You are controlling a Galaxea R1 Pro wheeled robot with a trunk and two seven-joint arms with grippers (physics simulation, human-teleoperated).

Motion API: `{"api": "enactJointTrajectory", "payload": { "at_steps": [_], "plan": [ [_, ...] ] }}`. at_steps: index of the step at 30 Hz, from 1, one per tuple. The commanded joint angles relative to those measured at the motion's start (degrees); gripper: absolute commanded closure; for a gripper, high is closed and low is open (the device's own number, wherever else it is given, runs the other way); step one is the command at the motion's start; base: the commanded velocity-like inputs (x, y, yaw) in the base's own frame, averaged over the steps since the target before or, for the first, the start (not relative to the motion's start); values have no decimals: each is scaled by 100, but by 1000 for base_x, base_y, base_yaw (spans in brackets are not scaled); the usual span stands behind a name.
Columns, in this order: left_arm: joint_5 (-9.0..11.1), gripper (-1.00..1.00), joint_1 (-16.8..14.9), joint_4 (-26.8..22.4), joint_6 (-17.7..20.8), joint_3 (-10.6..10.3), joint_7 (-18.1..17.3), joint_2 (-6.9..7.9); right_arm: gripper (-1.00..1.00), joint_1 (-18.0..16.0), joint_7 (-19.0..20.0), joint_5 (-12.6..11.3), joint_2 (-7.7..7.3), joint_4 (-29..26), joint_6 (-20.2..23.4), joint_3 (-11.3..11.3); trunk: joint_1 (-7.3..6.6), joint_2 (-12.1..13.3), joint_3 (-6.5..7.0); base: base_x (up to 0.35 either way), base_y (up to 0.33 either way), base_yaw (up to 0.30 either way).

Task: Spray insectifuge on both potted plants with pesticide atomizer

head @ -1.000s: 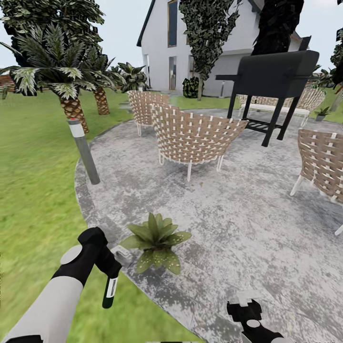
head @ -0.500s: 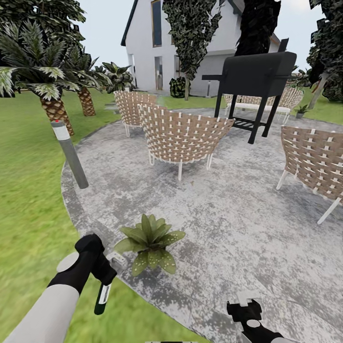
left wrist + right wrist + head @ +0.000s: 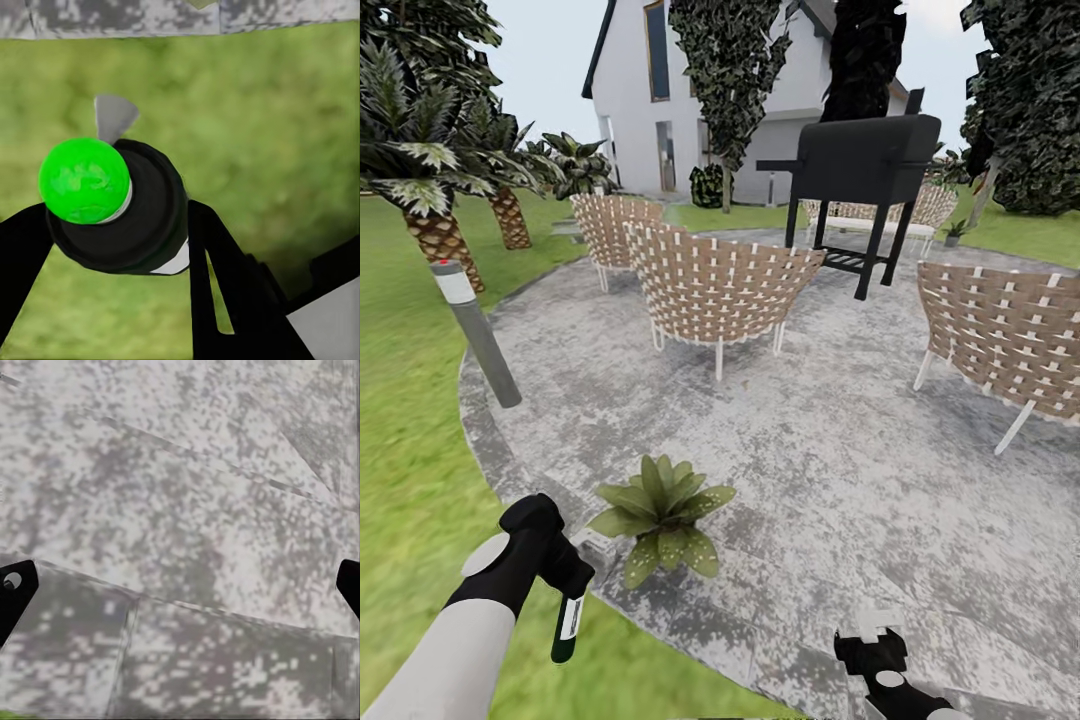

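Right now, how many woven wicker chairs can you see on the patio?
4: one mid-patio, one behind it toward the house, one at the right edge, one beyond the grill. Others may hide behind the black grill.

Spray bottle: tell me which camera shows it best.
The head view: the spray bottle hangs full-length from the left hand, beside the plant. The left wrist view shows the spray bottle end-on, its green tip foremost. The right wrist view shows paving.

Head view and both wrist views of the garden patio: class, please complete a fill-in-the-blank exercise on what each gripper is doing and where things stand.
1. The left gripper holds the slim dark atomizer bottle with one end pointing ____.
2. The low green-leaved potted plant stands on the round grey mottled ____.
3. The right gripper is ____, holding nothing.
4. The black barbecue grill stands behind the woven ____ chairs.

Missing words: down; patio; open; wicker
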Motion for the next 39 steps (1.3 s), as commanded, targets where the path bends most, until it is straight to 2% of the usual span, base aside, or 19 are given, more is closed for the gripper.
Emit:
{"api": "enactJointTrajectory", "payload": {
  "at_steps": [1,7,14,19,28,30,31,34,35,36,37,38,39],
  "plan": [
    [-43,100,-2,-6,52,8,-55,-1,-100,-5,-10,-60,1,5,-22,50,-1,-2,-2,0,288,-284],
    [-43,100,-2,-14,52,10,-55,10,-100,-5,-17,-60,19,4,-22,50,-1,-2,2,16,300,-145],
    [-43,100,-2,-15,52,9,-55,-8,-100,-5,-18,-60,19,4,-22,42,-1,-2,3,249,228,-5],
    [-43,100,-2,-15,38,-13,-55,-4,-100,-6,-15,-60,8,4,-22,41,-1,-2,26,173,53,-162],
    [-52,100,-2,-15,-76,-4,-63,27,-100,-6,-15,-60,5,4,-22,41,-1,-2,76,-20,29,-195],
    [-52,100,-2,-11,-82,-2,-63,54,-100,-8,-15,-60,5,5,-22,41,-1,-2,87,-50,55,-196],
    [-52,100,-2,-12,-97,-7,-76,113,-100,-6,-14,-60,5,4,-22,41,-1,-2,93,-10,11,-196],
    [-95,100,-20,-7,-505,-66,-372,154,-100,-6,-14,-57,2,8,-22,43,-1,-2,101,-2,2,-87],
    [-252,100,-61,-11,-570,-153,-940,169,-100,-5,-3,-49,-10,15,-22,47,-1,-2,101,0,0,-12],
    [-459,100,-94,-8,-588,-284,-1317,176,-100,-6,2,-46,-15,16,-22,48,-1,-2,101,0,0,-6],
    [-782,100,-161,-10,-600,-446,-1390,181,-100,-5,6,-39,-19,16,-27,49,-1,-2,101,0,0,-3],
    [-925,100,-206,-11,-606,-493,-1390,182,-100,-5,6,-37,-20,18,-25,49,-1,-2,101,0,0,-2],
    [-1195,100,-354,-13,-619,-552,-1390,185,-100,-6,3,-35,-21,19,-25,50,-1,-2,101,0,0,0]
  ]
}}
